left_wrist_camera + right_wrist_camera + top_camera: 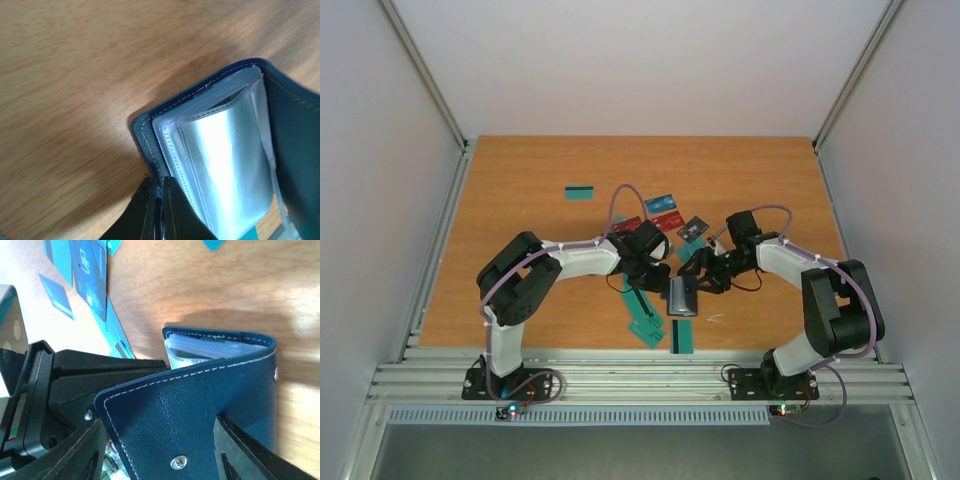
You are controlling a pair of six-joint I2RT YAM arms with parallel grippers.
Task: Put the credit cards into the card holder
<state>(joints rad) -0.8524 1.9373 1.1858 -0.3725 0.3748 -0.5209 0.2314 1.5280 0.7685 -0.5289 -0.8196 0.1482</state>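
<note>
The dark navy card holder lies open between my two grippers, its clear plastic sleeves fanned out. In the left wrist view my left gripper is shut on the thin stitched edge of one cover. My right gripper is closing on the other cover, the flap with the metal snap, across its width between both fingers. Credit cards lie loose on the wood: a teal one at the back, blue and red ones, a dark grey one, and teal ones near the front edge.
More teal and blue cards lie just beyond the holder in the right wrist view. A teal card sits at the table's near edge by the metal rail. White walls enclose the table on three sides.
</note>
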